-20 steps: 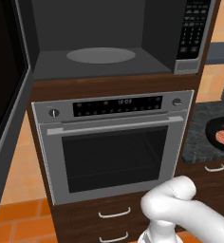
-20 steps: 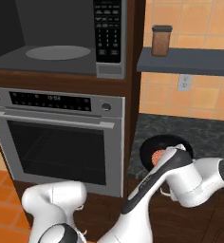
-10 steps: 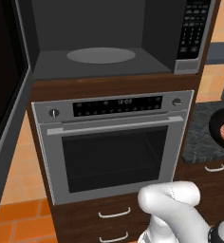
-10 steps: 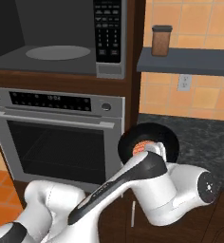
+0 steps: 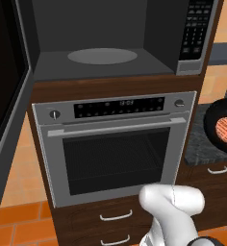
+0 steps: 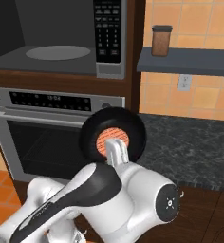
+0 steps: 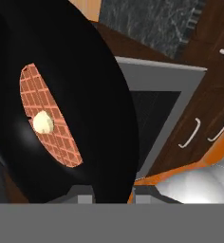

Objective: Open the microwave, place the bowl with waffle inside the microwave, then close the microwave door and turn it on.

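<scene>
Up close, black bowl with waffle point(image 7: 61, 118), orange-brown grid

Flat, even, sharp rendered light

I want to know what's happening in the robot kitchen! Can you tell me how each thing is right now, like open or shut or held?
microwave door: swung wide open to the left.
microwave: inside empty, bare turntable.
bowl with waffle: lifted off the counter, tilted a little, waffle still inside.
gripper: shut on the bowl's rim.
oven: door closed.
jar: upright on the shelf, lid on.
</scene>
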